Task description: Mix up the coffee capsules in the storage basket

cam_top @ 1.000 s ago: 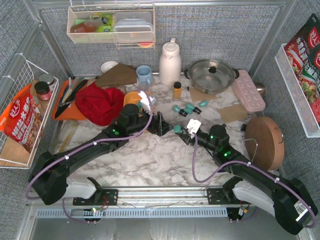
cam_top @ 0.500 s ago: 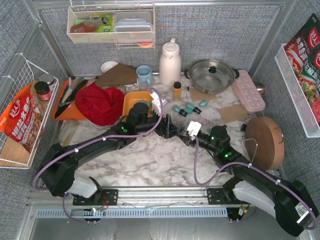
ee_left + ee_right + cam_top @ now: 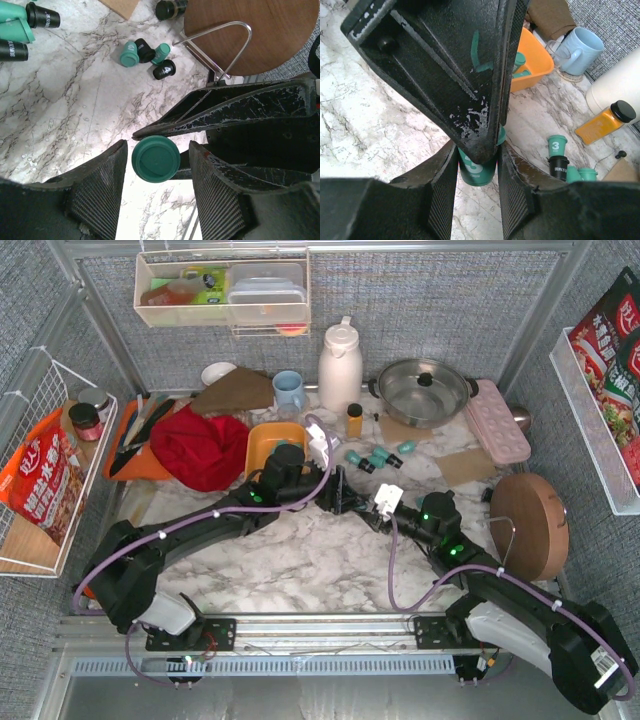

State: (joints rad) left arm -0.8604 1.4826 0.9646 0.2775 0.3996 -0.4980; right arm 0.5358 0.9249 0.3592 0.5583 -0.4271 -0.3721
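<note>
Mid-table, left end effector (image 3: 157, 149) faces right end effector (image 3: 477, 159), capsule (image 3: 155, 160) between.

We locate the storage basket (image 3: 262, 440) behind the left gripper (image 3: 345, 502), with the cloth (image 3: 200, 448) to its left and the mug (image 3: 289, 390) behind it. Both grippers meet at the centre of the table (image 3: 300, 560). There one capsule (image 3: 155, 159) sits between the fingers of the right gripper (image 3: 477, 160), and the left gripper's fingers (image 3: 97, 190) stand on either side of it, just apart. We find a loose cluster of capsules (image 3: 375, 458) behind that point, right of the basket and in front of the bottle (image 3: 354, 420). The pot (image 3: 422, 390) and the egg tray (image 3: 497, 420) lie further right. The round board (image 3: 528, 525) lies right of the right gripper.
</note>
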